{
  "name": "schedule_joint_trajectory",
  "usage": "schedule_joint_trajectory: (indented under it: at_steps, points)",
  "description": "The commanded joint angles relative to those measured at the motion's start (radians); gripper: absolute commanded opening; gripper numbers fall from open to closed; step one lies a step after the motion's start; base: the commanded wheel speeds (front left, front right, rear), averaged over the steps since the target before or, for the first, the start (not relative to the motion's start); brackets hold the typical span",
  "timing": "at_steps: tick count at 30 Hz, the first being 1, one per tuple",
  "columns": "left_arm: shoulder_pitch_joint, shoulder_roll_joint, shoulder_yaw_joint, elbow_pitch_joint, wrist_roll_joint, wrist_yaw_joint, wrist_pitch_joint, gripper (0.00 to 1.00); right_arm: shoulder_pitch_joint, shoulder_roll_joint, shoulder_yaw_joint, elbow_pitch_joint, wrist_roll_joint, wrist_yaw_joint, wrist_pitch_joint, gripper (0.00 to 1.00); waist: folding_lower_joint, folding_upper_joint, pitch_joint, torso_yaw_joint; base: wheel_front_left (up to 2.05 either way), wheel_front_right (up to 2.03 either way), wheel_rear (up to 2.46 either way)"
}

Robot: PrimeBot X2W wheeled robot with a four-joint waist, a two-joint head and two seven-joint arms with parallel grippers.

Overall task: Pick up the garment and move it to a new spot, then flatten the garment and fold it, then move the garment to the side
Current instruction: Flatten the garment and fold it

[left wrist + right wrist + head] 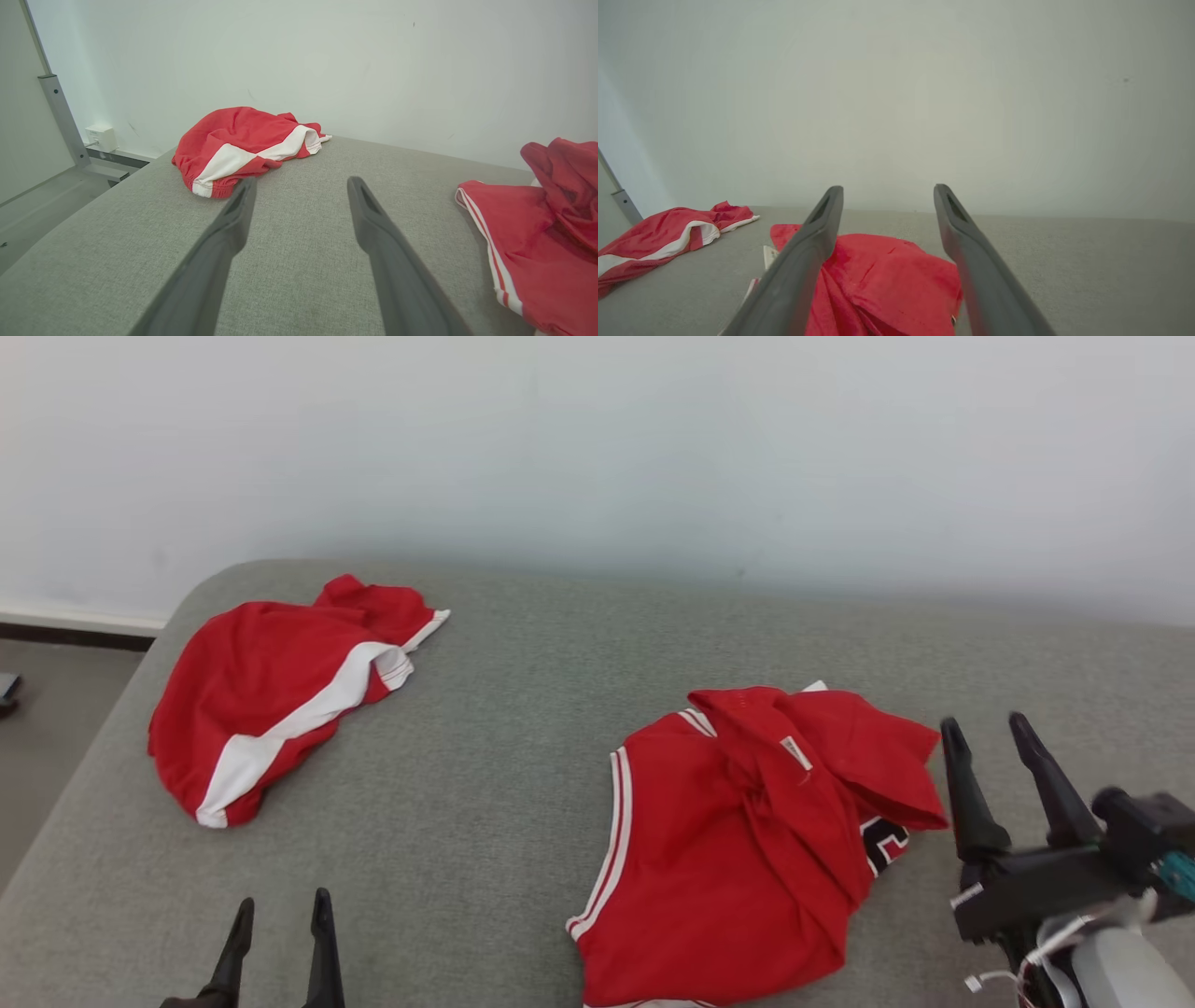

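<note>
The garment, a crumpled red jersey [747, 840] with white-striped trim and a dark print, lies on the grey padded surface [523, 709] right of centre, one part folded over itself. It also appears at the right edge as the jersey [528, 242] and below my right fingers as the jersey [887, 275]. My right gripper [984, 721] hovers just right of it, open and holding nothing; from the wrist, the right gripper [887, 188] has its jaws spread above the cloth. My left gripper [284, 898] is open at the near edge, well left of the jersey, as the left gripper [301, 181] confirms.
A second red piece with a broad white stripe, bunched shorts [271, 691], lies at the far left corner, seen also as the shorts [243, 140] and the shorts [658, 233]. A pale wall [597, 448] runs behind the surface. Floor [56, 709] drops off at left.
</note>
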Motion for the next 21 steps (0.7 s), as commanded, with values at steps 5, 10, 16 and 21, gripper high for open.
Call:
schedule_joint_trajectory:
  at_steps: [5, 10, 16, 21]
  points:
    - [0.026, 0.002, 0.027, -0.020, 0.011, 0.002, -0.003, 1.00, 0.109, 0.017, -0.078, -0.095, -0.036, -0.002, 0.000, 1.00, 0.0000, 0.0000, -0.015, -0.066, 0.00, 0.00, 0.00]
    - [0.045, 0.002, 0.045, -0.030, 0.019, 0.000, -0.003, 1.00, 0.219, 0.049, -0.134, -0.175, -0.059, -0.002, 0.000, 1.00, 0.0000, 0.0000, -0.022, -0.089, 0.00, 0.00, 0.00]
    - [0.058, 0.001, 0.051, -0.044, 0.029, -0.001, -0.003, 1.00, 0.291, 0.092, -0.149, -0.212, -0.094, -0.002, -0.001, 1.00, 0.0000, 0.0000, -0.025, -0.103, 0.00, 0.00, 0.00]
    - [0.057, 0.001, 0.042, -0.036, 0.037, -0.006, -0.003, 1.00, 0.311, 0.121, -0.143, -0.210, -0.098, -0.002, -0.001, 1.00, 0.0000, 0.0000, -0.028, -0.111, 0.00, 0.00, 0.00]
